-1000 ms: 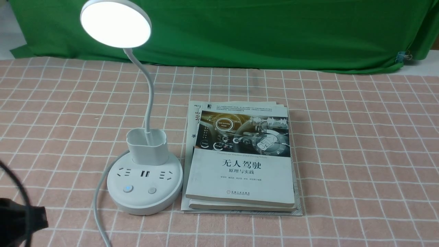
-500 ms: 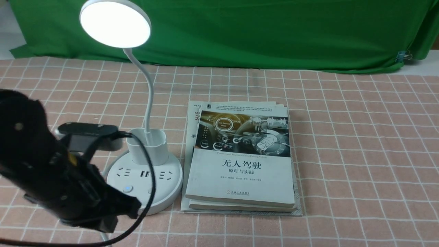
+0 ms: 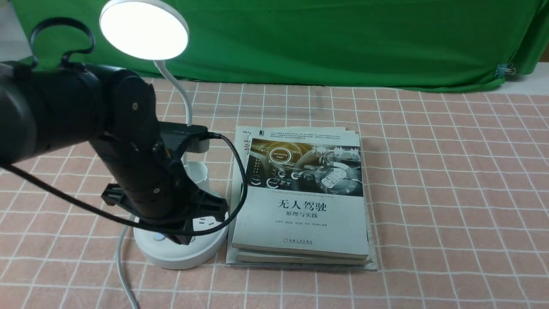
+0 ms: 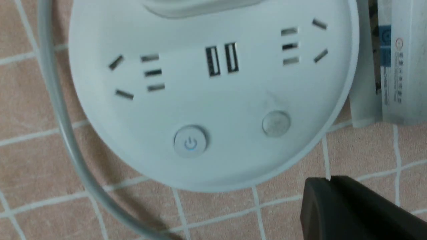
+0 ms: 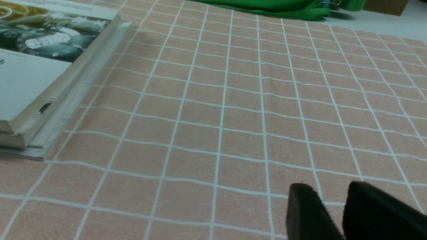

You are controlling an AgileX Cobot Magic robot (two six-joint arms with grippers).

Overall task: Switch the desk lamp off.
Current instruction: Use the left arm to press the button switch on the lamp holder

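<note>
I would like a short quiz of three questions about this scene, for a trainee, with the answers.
1. True or false: the disc head of the desk lamp is lit.
2. Fill in: the left gripper is ____, with its fingertips together.
3. Which thing lies on the robot's right of the lamp base?
a) a mug
b) a stack of books
c) a keyboard

Key: 1 true; 2 shut; 3 b
</note>
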